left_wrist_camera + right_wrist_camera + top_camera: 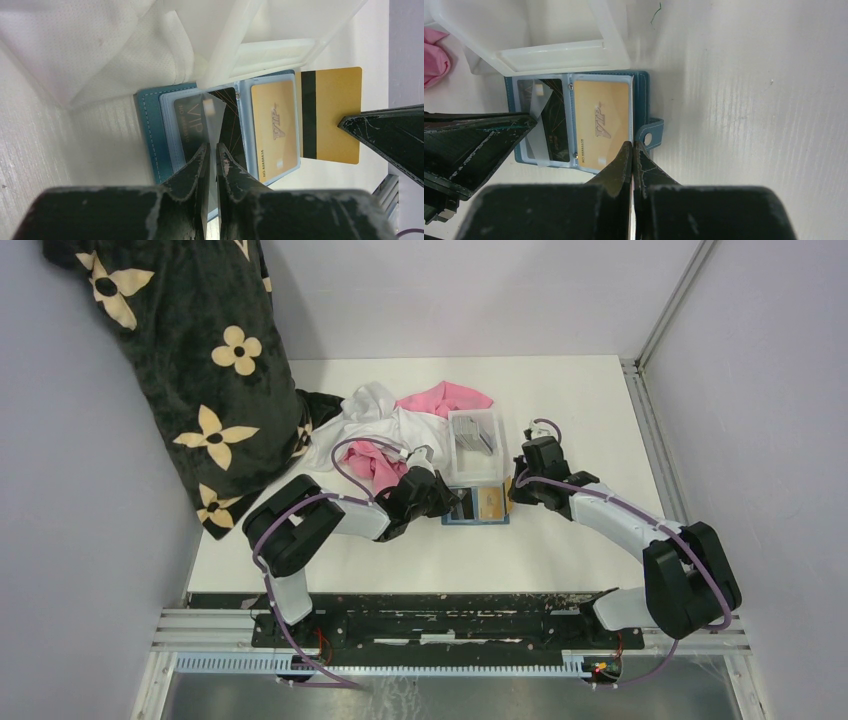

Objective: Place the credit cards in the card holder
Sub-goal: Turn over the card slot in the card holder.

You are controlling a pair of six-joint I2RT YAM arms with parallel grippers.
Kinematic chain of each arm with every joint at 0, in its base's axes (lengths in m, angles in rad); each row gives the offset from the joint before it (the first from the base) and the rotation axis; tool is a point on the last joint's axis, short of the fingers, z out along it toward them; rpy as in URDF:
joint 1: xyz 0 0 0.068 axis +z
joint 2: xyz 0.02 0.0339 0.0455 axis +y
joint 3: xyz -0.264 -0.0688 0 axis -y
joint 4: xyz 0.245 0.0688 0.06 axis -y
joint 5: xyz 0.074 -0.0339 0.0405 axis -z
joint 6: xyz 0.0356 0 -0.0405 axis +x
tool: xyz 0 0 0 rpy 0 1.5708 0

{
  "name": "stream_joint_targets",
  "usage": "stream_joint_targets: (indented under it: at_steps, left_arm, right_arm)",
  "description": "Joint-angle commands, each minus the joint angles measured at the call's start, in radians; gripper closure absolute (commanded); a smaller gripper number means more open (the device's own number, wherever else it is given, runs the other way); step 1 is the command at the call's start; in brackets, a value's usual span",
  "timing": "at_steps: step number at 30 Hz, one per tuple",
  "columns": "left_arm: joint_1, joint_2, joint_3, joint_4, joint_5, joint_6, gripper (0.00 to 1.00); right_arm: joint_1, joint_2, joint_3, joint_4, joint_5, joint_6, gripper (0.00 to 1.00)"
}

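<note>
The teal-blue card holder (476,506) lies open in front of the clear tray. In the left wrist view the card holder (150,135) shows a black card (192,125) in one sleeve and a gold card (275,127) in the other. My left gripper (212,150) is shut on a clear sleeve flap (212,112), lifting it. My right gripper (632,147) is shut on a second gold card (332,115) with a black stripe, held edge-on just beyond the holder's snap side (650,136). Grey cards (472,435) lie in the tray.
The clear plastic tray (487,420) stands just behind the holder. White and pink cloths (385,425) lie to its left, touching my left arm. A dark flowered fabric (200,370) hangs at the far left. Walls close in on both sides.
</note>
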Motion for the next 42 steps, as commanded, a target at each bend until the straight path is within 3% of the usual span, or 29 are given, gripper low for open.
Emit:
stream_joint_targets:
  at_steps: [1,42]
  left_arm:
    - [-0.007,0.017,0.013,-0.027,-0.032,0.049,0.84]
    - [-0.010,0.028,0.009,-0.027,-0.036,0.046,0.86]
  right_arm:
    - [-0.005,-0.032,0.002,0.028,-0.013,0.000,0.99]
    - [-0.022,-0.003,-0.025,0.049,-0.030,0.000,0.99]
